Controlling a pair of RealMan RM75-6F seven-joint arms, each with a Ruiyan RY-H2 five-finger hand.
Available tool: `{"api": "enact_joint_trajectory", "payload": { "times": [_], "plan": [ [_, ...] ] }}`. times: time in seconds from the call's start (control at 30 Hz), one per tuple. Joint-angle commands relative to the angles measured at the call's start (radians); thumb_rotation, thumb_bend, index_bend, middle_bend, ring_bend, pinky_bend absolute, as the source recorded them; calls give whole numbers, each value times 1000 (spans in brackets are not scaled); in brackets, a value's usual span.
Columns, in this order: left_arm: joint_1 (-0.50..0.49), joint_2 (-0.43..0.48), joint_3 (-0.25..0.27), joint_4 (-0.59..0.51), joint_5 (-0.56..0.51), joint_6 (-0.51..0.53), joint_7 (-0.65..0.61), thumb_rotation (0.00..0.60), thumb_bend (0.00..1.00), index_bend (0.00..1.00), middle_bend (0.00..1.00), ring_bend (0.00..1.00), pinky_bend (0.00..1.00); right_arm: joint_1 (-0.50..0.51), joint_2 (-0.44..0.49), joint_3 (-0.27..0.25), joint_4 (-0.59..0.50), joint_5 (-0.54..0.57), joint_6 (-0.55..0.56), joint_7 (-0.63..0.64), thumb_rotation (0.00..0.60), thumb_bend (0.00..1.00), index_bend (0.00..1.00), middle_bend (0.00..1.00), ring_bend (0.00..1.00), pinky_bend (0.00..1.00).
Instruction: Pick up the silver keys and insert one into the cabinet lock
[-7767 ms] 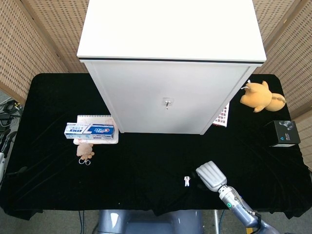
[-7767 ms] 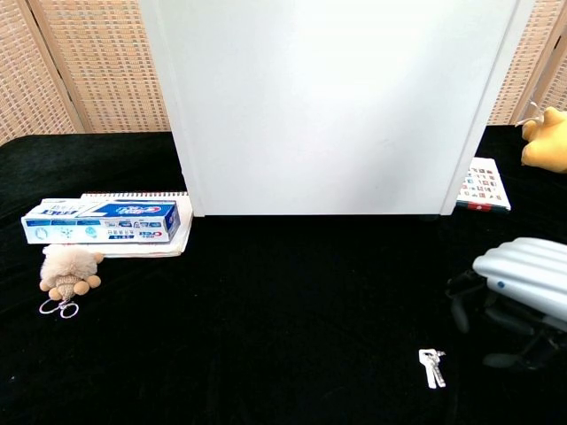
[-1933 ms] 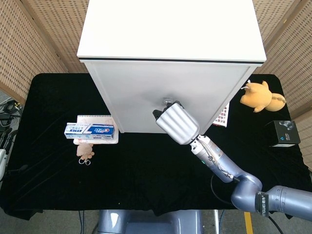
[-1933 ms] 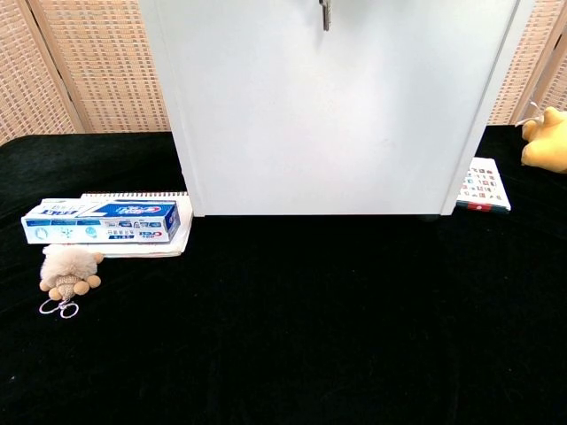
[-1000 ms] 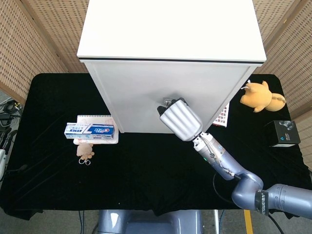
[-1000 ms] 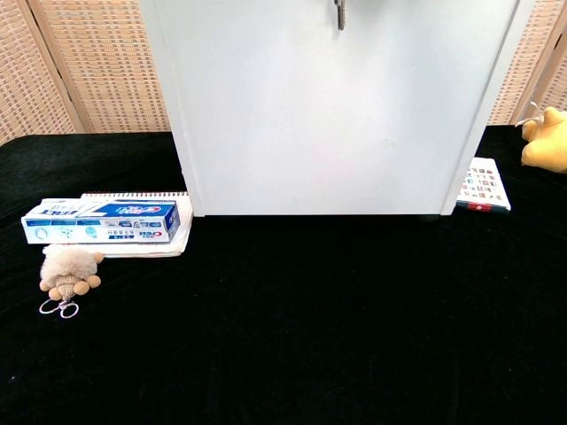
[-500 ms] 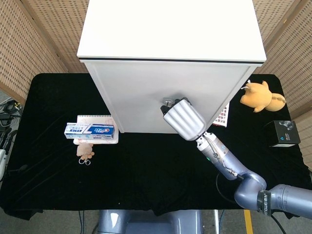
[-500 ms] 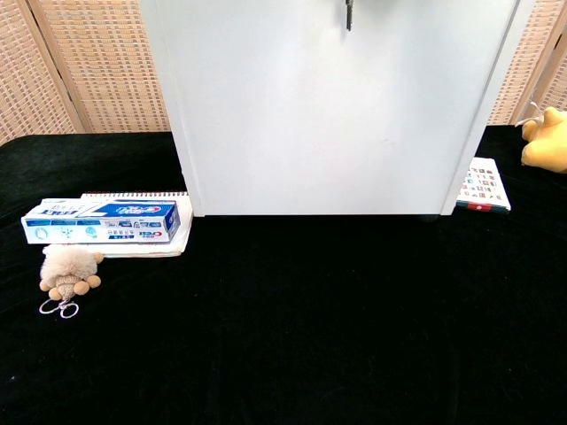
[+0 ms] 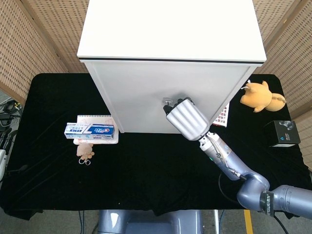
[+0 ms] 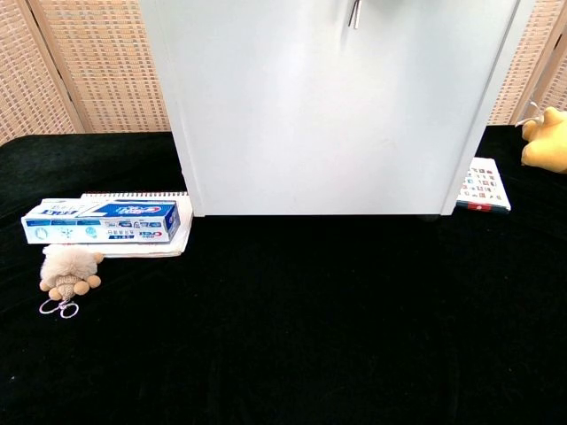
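Fingers of the right hand (image 9: pixel 187 119) are curling over the keys (image 10: pixel 354 14), drifting rightward from the cabinet lock (image 9: pixel 168 102) over the last seconds; insertion is looking unfinished, the keys dangling beside the door.

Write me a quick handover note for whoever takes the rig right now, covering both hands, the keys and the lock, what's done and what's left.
Right hand: raised against the white cabinet front, just right of the lock; its back faces the head camera, so the grip is hidden.
Left hand: partly in sight at the far left edge of the head view.
Silver keys: off the table; one hangs at the top edge of the chest view, right of the lock, so the hand probably carries them.
Done: keys picked up and brought to lock height.
Left: line the key up with the lock and push it in. No key is visibly seated yet.
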Motion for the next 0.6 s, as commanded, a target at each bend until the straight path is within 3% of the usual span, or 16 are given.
{"api": "enact_joint_trajectory", "payload": {
  "times": [0.03, 0.37, 0.6],
  "plan": [
    [0, 0, 0, 0, 0, 0, 0, 600, 0, 0, 0, 0, 0, 0, 1, -1, -1, 0, 1, -1, 600, 631, 657, 925, 836, 1000],
    [0, 2, 0, -1, 0, 0, -2, 600, 0, 0, 0, 0, 0, 2, 0, -4, -8, 0, 9, -6, 600, 547, 561, 925, 835, 1000],
    [0, 2, 0, 0, 1, 1, -5, 600, 0, 0, 0, 0, 0, 4, -1, -1, -11, -3, 19, -14, 600, 546, 561, 925, 835, 1000]
  ]
}}
